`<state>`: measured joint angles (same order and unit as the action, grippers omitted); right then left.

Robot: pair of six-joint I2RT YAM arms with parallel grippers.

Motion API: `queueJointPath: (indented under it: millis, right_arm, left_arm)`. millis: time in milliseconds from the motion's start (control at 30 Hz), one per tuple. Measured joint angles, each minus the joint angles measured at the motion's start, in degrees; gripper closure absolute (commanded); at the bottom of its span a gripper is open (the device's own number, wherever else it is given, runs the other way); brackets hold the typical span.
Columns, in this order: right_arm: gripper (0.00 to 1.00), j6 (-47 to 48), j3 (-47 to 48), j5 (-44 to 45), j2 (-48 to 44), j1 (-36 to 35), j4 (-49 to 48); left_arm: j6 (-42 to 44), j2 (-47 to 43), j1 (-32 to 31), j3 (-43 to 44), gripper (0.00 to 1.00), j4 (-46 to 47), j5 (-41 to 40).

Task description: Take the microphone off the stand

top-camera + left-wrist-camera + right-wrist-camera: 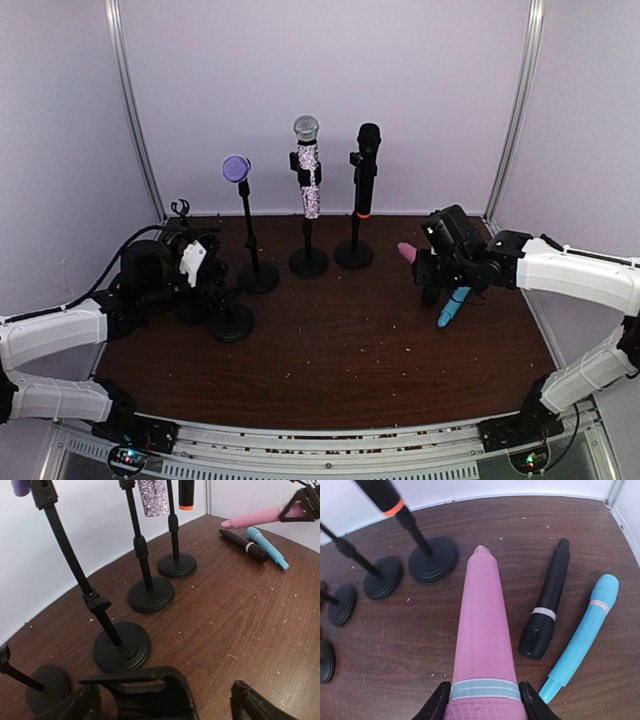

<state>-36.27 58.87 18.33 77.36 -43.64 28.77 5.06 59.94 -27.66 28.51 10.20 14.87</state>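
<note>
Plain pale lilac walls [330, 80] with metal corner posts [135, 110] enclose a speckled dark wooden table [330, 350]

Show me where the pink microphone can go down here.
Bare: the centre and front of the brown wooden tabletop, between the five black round-based stands at left and the light blue microphone at right. Crowded: among those stands, and the right side, where a black handheld microphone lies beside the blue one.

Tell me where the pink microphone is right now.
The pink microphone is clamped in the right gripper over the right side of the table; in the right wrist view, the black microphone and blue microphone lie just right of it.
</note>
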Motion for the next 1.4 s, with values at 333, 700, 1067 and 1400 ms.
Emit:
queueJointPath:
  millis: [333, 700, 1067, 1400]
  right_arm:
    - [0.94, -5.75, 12.44, 2.97, 19.56, 7.15, -0.09]
    - [0.75, -15.89, 18.6, 3.87, 31.15, 10.58, -0.81]
    - [0.38, -21.53, 12.0, 2.67, 31.08, 12.28, -5.05]
    - [0.34, -20.72, 5.7, 3.65, 22.4, 11.69, -7.89]
  left_arm:
    - [0.46, -5.42, 0.66, 8.52, 0.02, -14.29, 5.46]
    - [-1.16, -12.39, 1.57, 16.22, 0.03, -27.3, 10.82]
    - [-5.27, -8.39, 4.72, 21.11, 0.05, -28.24, 11.67]
    - [-8.9, 0.11, 8.15, 29.49, 0.15, -25.88, 10.1]
